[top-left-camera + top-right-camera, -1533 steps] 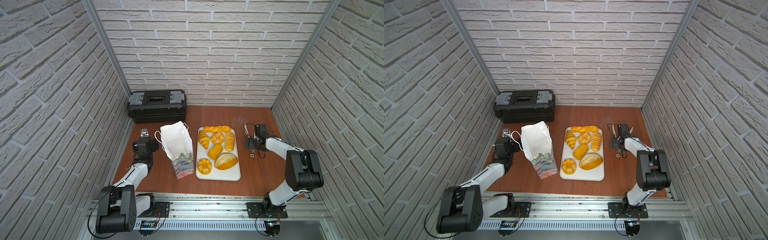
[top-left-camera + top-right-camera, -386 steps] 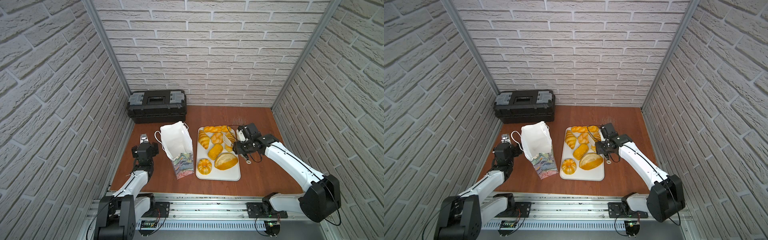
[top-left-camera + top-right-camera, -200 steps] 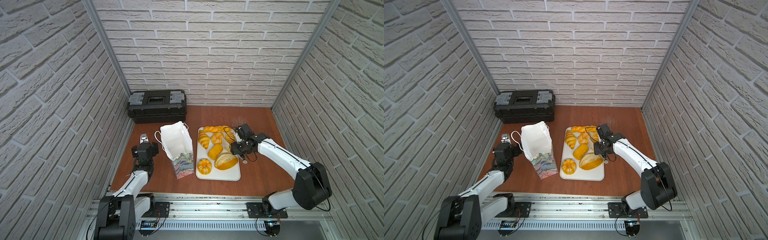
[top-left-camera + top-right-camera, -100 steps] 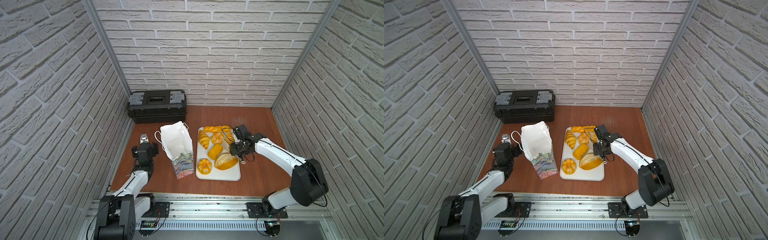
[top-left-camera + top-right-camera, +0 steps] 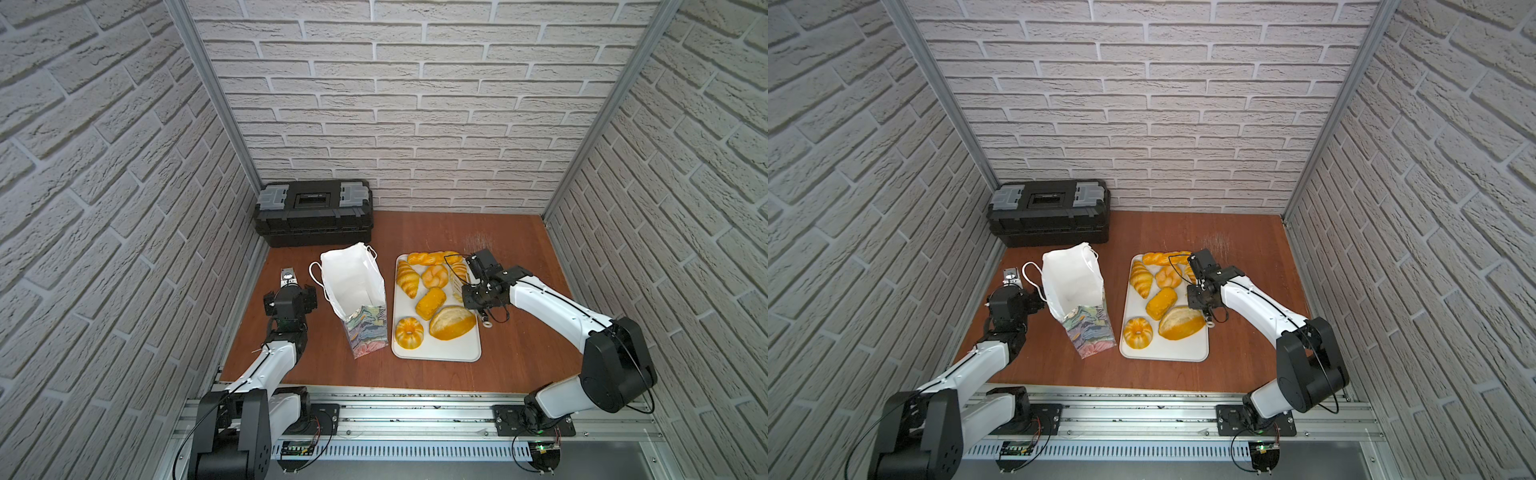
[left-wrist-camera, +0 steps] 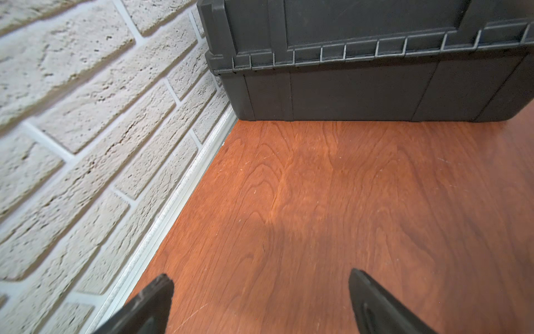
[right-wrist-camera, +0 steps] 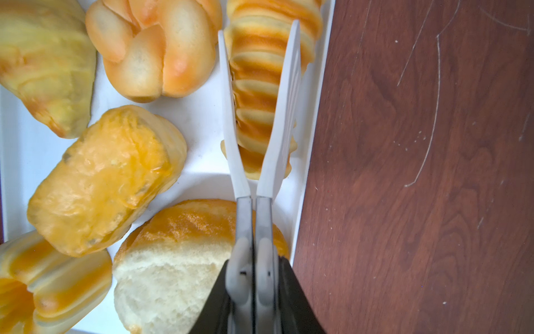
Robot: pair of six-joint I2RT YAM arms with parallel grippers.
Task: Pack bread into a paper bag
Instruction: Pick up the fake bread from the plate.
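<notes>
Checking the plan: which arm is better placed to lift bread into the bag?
Right. Its end effector holds tongs straddling the ridged roll on the tray; the left end effector hangs open, the paper bag between it and the tray.

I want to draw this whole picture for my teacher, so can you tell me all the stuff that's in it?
bread: seven pieces, golden yellow, all on the tray
tray: one, white, on the table beside the bag
bag: one, white inside and colourful outside, standing open
tongs: one pair, white with grey handles, closing around the ridged roll at the tray's edge
toolbox: one, black, against the back wall
table: one, reddish-brown wood
walls: three, pale brick, around the table
left gripper: one, black, open and empty, over the table beside the bag
right gripper: one, black, shut on the tongs, over the tray
</notes>
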